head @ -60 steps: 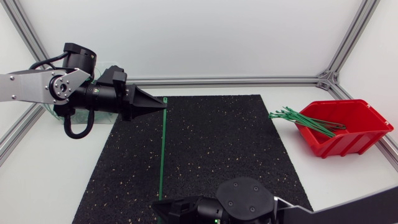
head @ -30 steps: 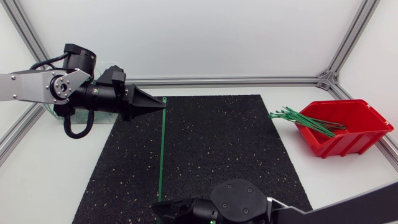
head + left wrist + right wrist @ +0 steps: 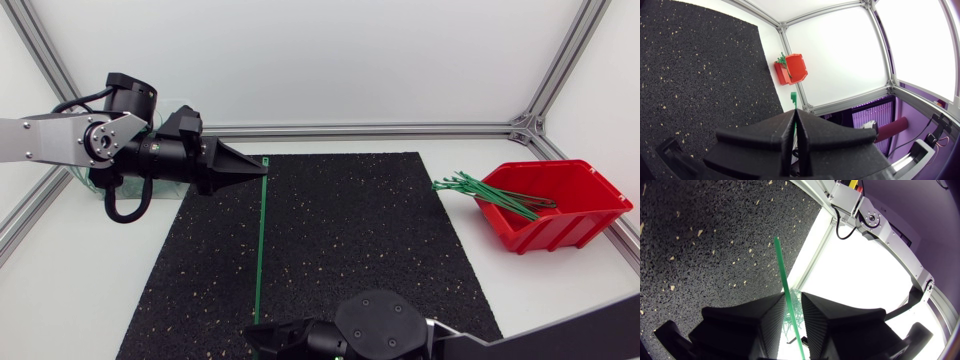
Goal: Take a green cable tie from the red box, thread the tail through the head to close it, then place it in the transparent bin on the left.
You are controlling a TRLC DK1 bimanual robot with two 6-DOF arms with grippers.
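A straight green cable tie [image 3: 259,240] hangs over the black mat, running from far to near. My left gripper [image 3: 265,168] is shut on its head end, and the square head [image 3: 793,96] sticks out just past the fingertips [image 3: 789,120]. At the near edge, my right gripper [image 3: 250,330] sits at the tail end. In the right wrist view the tail [image 3: 782,270] runs out between its fingers [image 3: 817,311], which stand close on either side with a small gap showing. The red box [image 3: 560,215] at the right holds several more green ties [image 3: 480,188].
The black speckled mat [image 3: 350,230] covers the table's middle. The transparent bin [image 3: 88,182] sits at the far left, mostly hidden under my left arm [image 3: 60,140]. Aluminium frame rails [image 3: 380,128] border the table.
My right gripper's fingers have drawn closer together around the tie's tail, and its wrist has barely moved. The left arm and the tie have stayed put.
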